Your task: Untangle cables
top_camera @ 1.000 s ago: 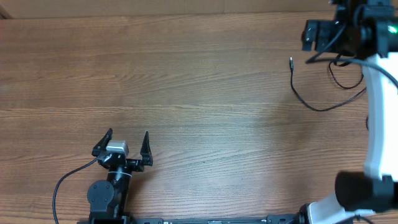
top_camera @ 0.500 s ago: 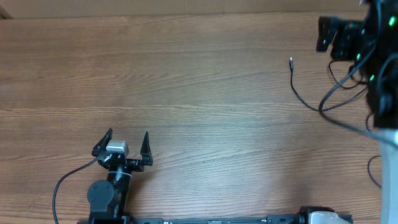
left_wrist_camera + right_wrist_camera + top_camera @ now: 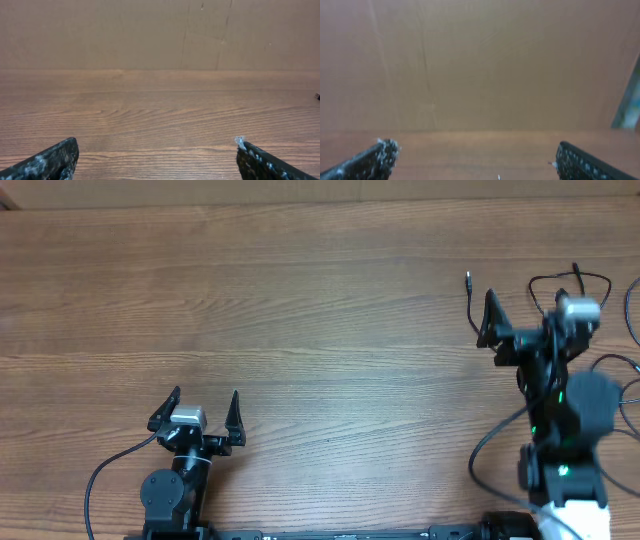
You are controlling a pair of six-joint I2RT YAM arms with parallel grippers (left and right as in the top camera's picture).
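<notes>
"At the near left of the table (image 3: 320, 310), what did your left gripper (image 3: 156, 142) have?"

"Nothing. Its jaws stood spread to the full over bare wood. The cables (image 3: 469, 300) lay well apart from it, far off to the right."

"And the cables themselves?"

"Several thin black cords. One plug tip (image 3: 467, 277) pointed toward the far edge, and the strand ran back toward me until my right gripper (image 3: 475, 146) hid it."

"That gripper?"

"Jaws wide too, holding nothing. The plug end lay just outside my left finger (image 3: 488, 315); whether they touched, I couldn't tell."
</notes>
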